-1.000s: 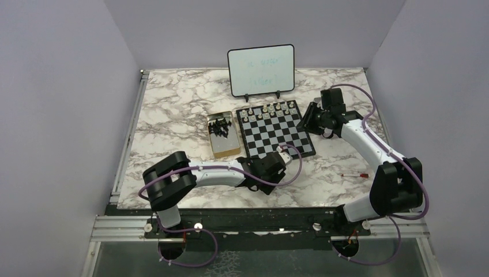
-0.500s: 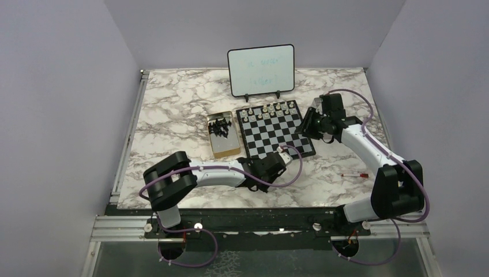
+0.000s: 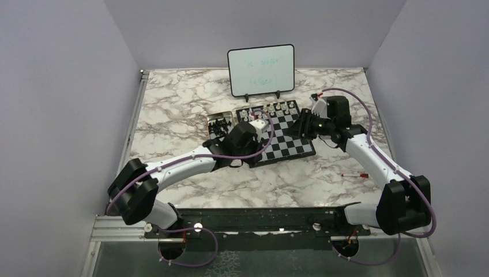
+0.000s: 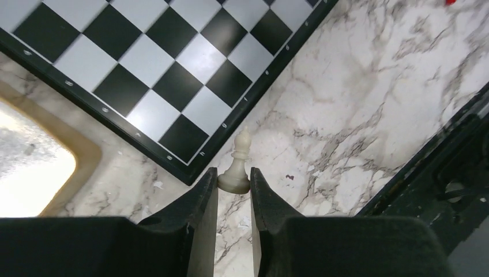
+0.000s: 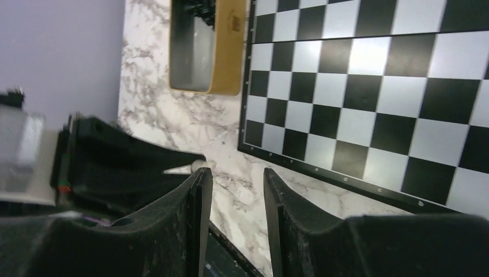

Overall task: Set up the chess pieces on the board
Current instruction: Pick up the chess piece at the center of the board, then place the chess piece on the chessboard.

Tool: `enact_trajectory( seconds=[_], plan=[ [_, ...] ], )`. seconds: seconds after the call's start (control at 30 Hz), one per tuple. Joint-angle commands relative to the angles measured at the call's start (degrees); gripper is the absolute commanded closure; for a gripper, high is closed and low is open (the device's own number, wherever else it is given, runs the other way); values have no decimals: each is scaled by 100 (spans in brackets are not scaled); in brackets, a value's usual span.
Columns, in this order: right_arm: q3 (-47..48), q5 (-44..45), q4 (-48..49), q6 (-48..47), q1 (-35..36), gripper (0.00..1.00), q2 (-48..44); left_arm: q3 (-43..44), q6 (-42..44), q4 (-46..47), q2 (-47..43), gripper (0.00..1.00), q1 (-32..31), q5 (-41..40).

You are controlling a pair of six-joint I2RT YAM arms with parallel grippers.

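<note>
Left wrist | left gripper (image 4: 233, 180) pinches pale chess piece (image 4: 237, 163) by its base | long axis in line with gripper, tip pointing away | seen beside board (image 4: 173, 75) edge | right gripper (image 5: 236, 179) spread, nothing between

Nothing legible anywhere. Faint green handwriting in two lines on the white black-framed whiteboard (image 3: 260, 70), too pale to read. Tiny pale marks along the border of the black-and-grey square chessboard (image 4: 202, 57), too small. Dark stamp on the gold rectangular tin (image 5: 230, 52), blurred.

Upright pale chess piece (image 4: 235, 167) pinched between fingers (image 4: 203, 199), off a corner of the board (image 4: 173, 75)
</note>
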Motion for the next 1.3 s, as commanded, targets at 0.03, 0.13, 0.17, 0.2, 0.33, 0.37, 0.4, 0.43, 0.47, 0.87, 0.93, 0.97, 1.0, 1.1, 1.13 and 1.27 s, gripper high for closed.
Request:
enact_trajectory(
  seconds=[0.03, 0.13, 0.17, 0.2, 0.33, 0.37, 0.4, 0.43, 0.47, 0.87, 0.93, 0.97, 1.0, 1.1, 1.13, 1.27],
  plan=[
    [31, -838, 411, 169, 303, 56, -140, -408, -26, 822, -791, 86, 627, 1026],
    [-1, -986, 823, 472, 535, 56, -135, -680, 155, 1224, -1172, 86, 815, 1472],
    [-17, -1271, 996, 597, 557, 56, -91, -739, 247, 1383, -1286, 85, 836, 1568],
    [-37, -1482, 1180, 704, 565, 55, -67, -790, 327, 1447, -1381, 85, 842, 1631],
    [-15, -1596, 1265, 681, 613, 51, -198, -894, 498, 1484, -1601, 85, 869, 1823],
    [-15, -1612, 1256, 664, 620, 49, -216, -894, 512, 1506, -1610, 85, 870, 1881],
    [10, -1662, 1253, 644, 625, 48, -189, -895, 521, 1544, -1624, 85, 870, 1988],
    [45, -1737, 1219, 619, 623, 47, -133, -893, 523, 1584, -1631, 85, 865, 2047],
    [96, -1822, 1157, 590, 635, 47, -64, -895, 511, 1633, -1643, 85, 869, 2101],
    [297, -1916, 963, 676, 1266, 60, 387, -869, 546, 1834, -1689, 86, 870, 2254],
    [250, -1867, 965, 693, 1282, 63, 356, -857, 557, 1808, -1706, 86, 870, 2232],
    [226, -1838, 971, 698, 1282, 65, 342, -857, 570, 1781, -1715, 86, 870, 2215],
    [209, -1825, 969, 699, 1283, 67, 328, -854, 587, 1767, -1718, 87, 870, 2201],
    [164, -1760, 998, 737, 1282, 75, 309, -862, 631, 1716, -1751, 87, 870, 2144],
    [161, -1738, 999, 753, 1284, 76, 315, -875, 638, 1706, -1767, 87, 870, 2125],
    [167, -1765, 993, 821, 1282, 69, 306, -882, 678, 1639, -1788, 88, 870, 1998]
  ],
)
